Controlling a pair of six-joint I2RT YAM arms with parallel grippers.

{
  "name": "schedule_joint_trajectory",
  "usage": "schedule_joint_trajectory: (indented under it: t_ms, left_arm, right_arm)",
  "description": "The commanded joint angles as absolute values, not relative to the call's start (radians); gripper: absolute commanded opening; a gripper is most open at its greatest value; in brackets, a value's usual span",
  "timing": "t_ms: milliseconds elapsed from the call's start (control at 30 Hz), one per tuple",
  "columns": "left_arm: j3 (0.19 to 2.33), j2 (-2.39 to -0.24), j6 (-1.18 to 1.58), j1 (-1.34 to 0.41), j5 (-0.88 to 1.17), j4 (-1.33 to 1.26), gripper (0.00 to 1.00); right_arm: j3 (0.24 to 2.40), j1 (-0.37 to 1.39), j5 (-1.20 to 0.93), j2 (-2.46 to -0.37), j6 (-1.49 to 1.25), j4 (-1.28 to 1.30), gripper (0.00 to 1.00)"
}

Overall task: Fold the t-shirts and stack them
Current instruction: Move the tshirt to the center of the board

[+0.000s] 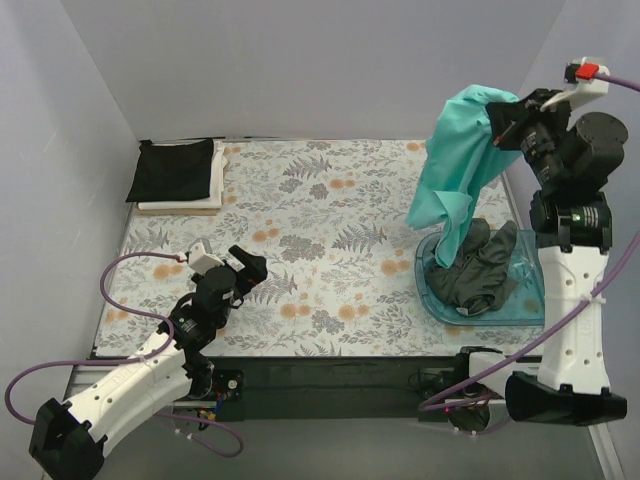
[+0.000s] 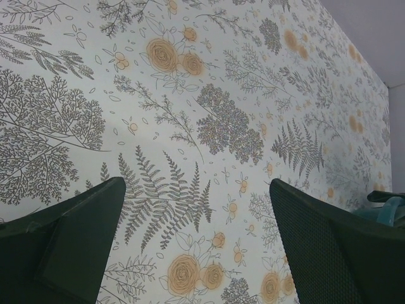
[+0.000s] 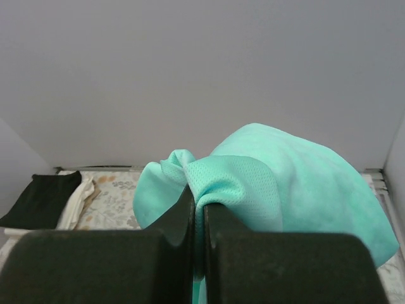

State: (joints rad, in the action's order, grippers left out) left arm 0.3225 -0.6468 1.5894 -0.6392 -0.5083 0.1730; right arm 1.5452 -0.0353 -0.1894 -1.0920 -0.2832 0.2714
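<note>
My right gripper (image 1: 503, 117) is raised high at the right and shut on the teal t-shirt (image 1: 458, 165), which hangs down in folds over the tray; the wrist view shows the teal cloth (image 3: 266, 183) pinched between the jaws. A dark grey t-shirt (image 1: 482, 268) lies crumpled in the blue plastic tray (image 1: 527, 312). A folded black t-shirt (image 1: 172, 169) lies on a folded white t-shirt (image 1: 185, 204) at the far left corner. My left gripper (image 1: 253, 267) is open and empty, low over the tablecloth at the near left.
The floral tablecloth (image 1: 320, 230) covers the table; the left wrist view shows only this cloth (image 2: 209, 126) between the open fingers (image 2: 335, 247). Grey walls close in the back and sides. Purple cables loop by both arm bases.
</note>
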Motion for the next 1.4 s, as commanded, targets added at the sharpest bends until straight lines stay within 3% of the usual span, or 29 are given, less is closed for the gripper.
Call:
schedule_joint_trajectory:
  t_ms: [0, 167, 433, 567, 700, 767, 833, 867, 900, 1000, 1200, 1367]
  left_arm:
    - [0.341, -0.649, 1.588, -0.646, -0.535, 0.164, 0.98]
    - [0.36, -0.684, 1.608, -0.644, -0.566, 0.198, 0.98]
    - [0.402, -0.748, 1.612, -0.644, -0.592, 0.242, 0.98]
    - [0.414, -0.732, 1.626, -0.644, -0.614, 0.278, 0.98]
    - [0.4, -0.675, 1.657, -0.644, -0.652, 0.308, 0.98]
    - [0.388, -0.641, 1.666, -0.644, -0.658, 0.307, 0.98]
    - [0.384, -0.63, 1.667, -0.644, -0.65, 0.307, 0.98]
    - [0.385, -0.629, 1.663, -0.644, -0.646, 0.308, 0.98]
    - [0.39, -0.635, 1.661, -0.644, -0.64, 0.316, 0.98]
    - [0.406, -0.684, 1.655, -0.644, -0.559, 0.321, 0.98]
    - [0.431, -0.895, 1.626, -0.644, -0.293, 0.235, 0.98]
    - [0.456, -1.097, 1.638, -0.646, -0.215, 0.184, 0.88]
  right_arm:
    - [1.689, 0.042, -0.33, -1.184, -0.278, 0.178, 0.01]
    - [1.805, 0.374, -0.249, -1.33, -0.16, 0.179, 0.01]
    - [1.844, 0.633, -0.202, -1.499, -0.146, 0.137, 0.01]
    - [1.809, 0.673, -0.187, -1.548, -0.179, 0.132, 0.01]
    - [1.558, 0.654, -0.012, -1.494, -0.212, 0.132, 0.03]
    - [1.338, 0.603, 0.042, -1.467, -0.239, 0.132, 0.11]
    - [1.196, 0.533, 0.069, -1.43, -0.282, 0.13, 0.27]
    - [1.137, 0.508, 0.083, -1.419, -0.293, 0.132, 0.38]
    - [1.046, 0.485, 0.089, -1.395, -0.301, 0.13, 0.63]
    - [0.953, 0.445, 0.08, -1.318, -0.267, 0.12, 0.8]
    - [0.867, 0.445, 0.08, -1.139, -0.219, 0.106, 0.98]
    - [0.781, 0.446, 0.144, -1.045, -0.232, 0.097, 0.98]
